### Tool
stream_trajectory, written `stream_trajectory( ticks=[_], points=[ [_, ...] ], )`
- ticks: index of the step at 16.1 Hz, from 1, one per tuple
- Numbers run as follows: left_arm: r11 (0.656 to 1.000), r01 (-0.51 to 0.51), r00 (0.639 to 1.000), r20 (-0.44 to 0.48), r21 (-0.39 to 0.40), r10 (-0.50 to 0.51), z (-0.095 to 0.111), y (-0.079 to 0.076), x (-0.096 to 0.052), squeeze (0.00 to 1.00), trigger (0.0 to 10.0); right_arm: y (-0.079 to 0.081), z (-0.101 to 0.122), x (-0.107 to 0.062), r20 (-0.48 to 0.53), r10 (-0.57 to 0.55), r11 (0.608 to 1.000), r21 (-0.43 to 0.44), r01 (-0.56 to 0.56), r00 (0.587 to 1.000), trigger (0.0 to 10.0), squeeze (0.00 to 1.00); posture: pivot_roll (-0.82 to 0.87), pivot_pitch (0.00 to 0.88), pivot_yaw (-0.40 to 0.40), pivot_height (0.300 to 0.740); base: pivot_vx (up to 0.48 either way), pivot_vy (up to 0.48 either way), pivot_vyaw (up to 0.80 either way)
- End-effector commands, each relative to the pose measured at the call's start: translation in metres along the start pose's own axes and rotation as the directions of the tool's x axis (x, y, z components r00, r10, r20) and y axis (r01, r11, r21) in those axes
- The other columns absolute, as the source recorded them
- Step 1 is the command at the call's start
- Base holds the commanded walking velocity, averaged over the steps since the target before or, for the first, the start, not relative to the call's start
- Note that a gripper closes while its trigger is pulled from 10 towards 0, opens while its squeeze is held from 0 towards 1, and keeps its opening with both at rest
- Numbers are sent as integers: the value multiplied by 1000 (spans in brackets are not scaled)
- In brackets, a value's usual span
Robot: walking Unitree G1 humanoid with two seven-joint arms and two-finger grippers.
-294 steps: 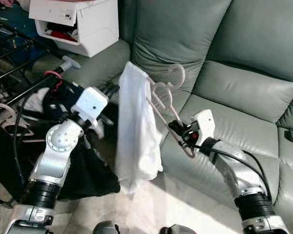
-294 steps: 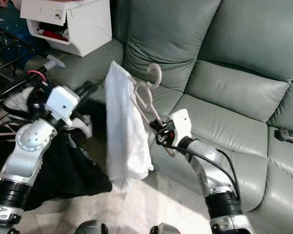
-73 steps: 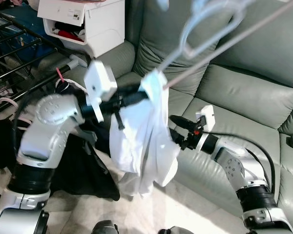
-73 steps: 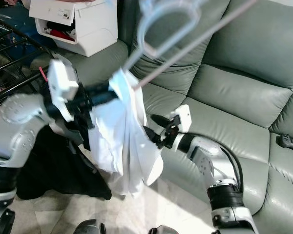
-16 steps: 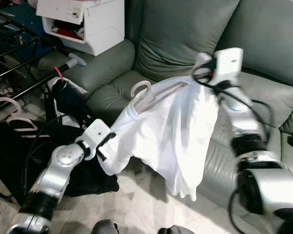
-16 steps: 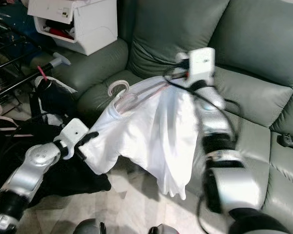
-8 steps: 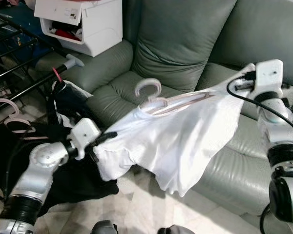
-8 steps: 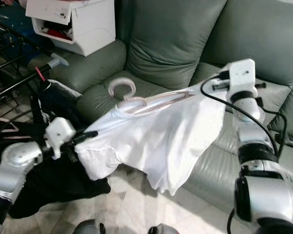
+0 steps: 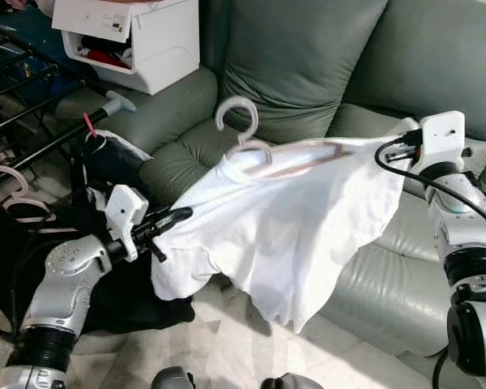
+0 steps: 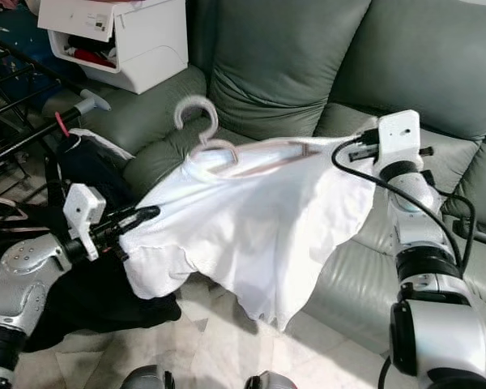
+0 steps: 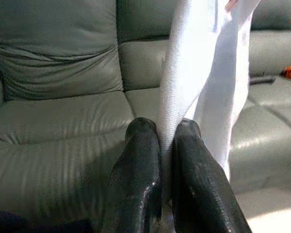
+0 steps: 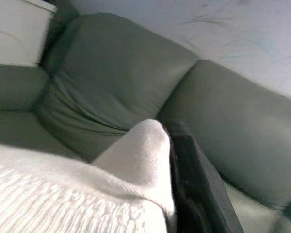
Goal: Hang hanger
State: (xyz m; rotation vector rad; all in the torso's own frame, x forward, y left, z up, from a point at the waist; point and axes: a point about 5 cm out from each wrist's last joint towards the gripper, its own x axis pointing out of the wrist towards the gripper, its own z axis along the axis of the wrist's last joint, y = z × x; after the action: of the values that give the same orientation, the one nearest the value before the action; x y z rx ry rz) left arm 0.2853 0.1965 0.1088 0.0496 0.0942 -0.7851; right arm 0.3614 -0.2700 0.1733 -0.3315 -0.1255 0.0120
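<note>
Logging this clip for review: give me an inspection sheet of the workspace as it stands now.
Surface: pale tiled floor before a grey-green sofa.
Job's things: pink hanger inside a white shirt, stretched between both pincers; hook up, not on any rail.
Clutter: dark clothes; white box on the sofa arm.
Grippers: left pincer shut on the shirt; right pincer at the shirt's other end, one finger cloth-covered.
Cables: black cable along the right arm.
Surroundings: black drying rack on the left, spare hangers on it.
</note>
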Motion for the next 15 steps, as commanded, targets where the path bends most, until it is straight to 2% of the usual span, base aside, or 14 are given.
stream_trajectory(
  ticks=[1,4,5,6,7,8,9,10,11,12,13,15],
  points=[
    [993,-108,989,96,-41,112,15,15,-11,0,0,-2,-8,-6,-21,37,997,66,-36,999,0,0,-19,0,-37,740,0,0,0],
    [979,-158,977,124,-128,174,17,22,-14,0,0,8,-8,-6,-21,180,978,116,-176,983,0,0,-21,0,-38,740,0,0,0],
    [984,-164,981,98,-65,169,16,22,-14,0,0,7,-11,-5,-44,183,978,109,-178,982,0,0,-21,0,-39,740,0,0,0],
    [982,-174,979,99,-67,180,16,23,-14,0,0,6,-13,-5,-68,167,981,115,-159,984,0,0,-21,0,-39,740,0,0,0],
    [981,-194,978,71,-11,194,12,22,-12,0,0,7,-11,-1,-61,153,968,212,-137,986,0,0,-22,0,-42,740,0,0,0],
    [976,-217,974,69,-21,218,11,22,-11,0,0,10,-7,1,-43,159,960,239,-145,986,0,0,-22,0,-42,740,0,0,0],
    [968,-250,966,63,-31,251,8,22,-9,0,0,17,4,9,3,158,937,316,-151,987,0,0,-24,0,-41,740,0,0,0],
    [965,-260,965,36,18,259,4,20,-7,0,0,23,15,16,34,158,916,369,-160,987,0,0,-24,0,-41,740,0,0,0],
    [961,-276,961,23,2,276,1,19,-6,0,0,26,24,20,63,148,902,401,-161,987,0,0,-24,0,-41,740,0,0,0],
    [961,-270,963,19,57,269,0,17,-4,0,0,28,35,28,90,131,847,507,-158,987,0,0,-24,0,-41,740,0,0,0],
    [958,-279,960,21,63,278,-1,16,-3,0,0,24,49,34,119,98,811,566,-149,988,0,0,-24,0,-41,740,0,0,0],
    [955,-273,962,2,113,274,-6,11,-1,0,0,5,75,44,154,6,725,680,-110,988,0,0,-20,0,-44,740,0,0,0]
  ],
)
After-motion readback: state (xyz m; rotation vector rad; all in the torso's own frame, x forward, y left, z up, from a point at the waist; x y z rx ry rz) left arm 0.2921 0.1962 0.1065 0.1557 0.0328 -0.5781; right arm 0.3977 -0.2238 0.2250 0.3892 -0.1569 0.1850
